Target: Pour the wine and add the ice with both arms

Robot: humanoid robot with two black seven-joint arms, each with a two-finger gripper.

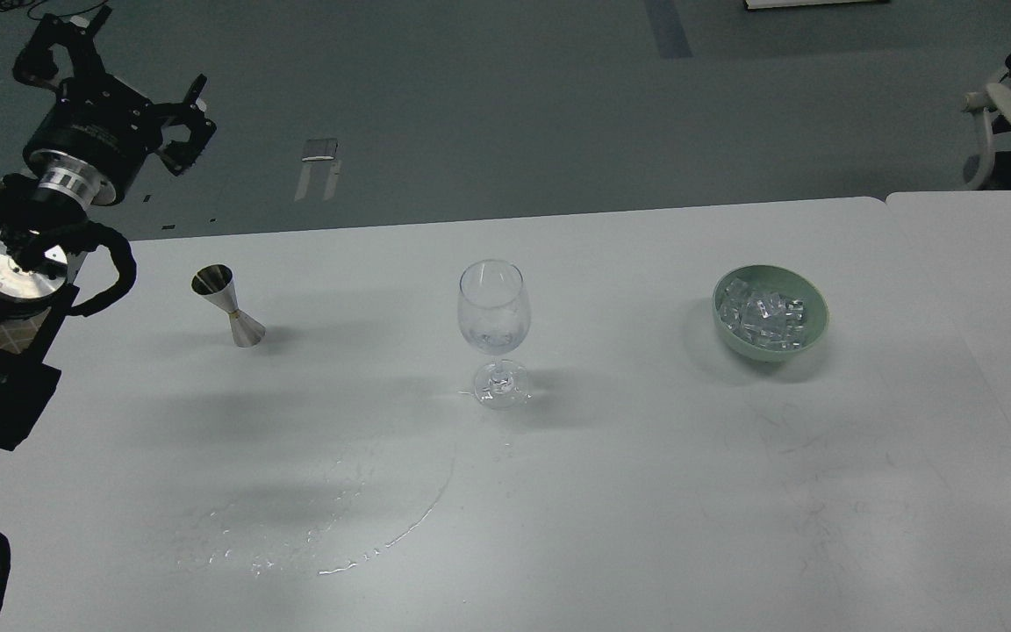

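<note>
Ice heaps the green bowl toward the table's right edge, no wine wets the central glass, left gripper spread open, empty.

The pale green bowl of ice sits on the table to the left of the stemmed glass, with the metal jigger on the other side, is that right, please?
Not quite: the head view shows the pale green bowl of ice on the table to the right of the stemmed glass, not the left. The metal jigger does stand on the other side.
</note>
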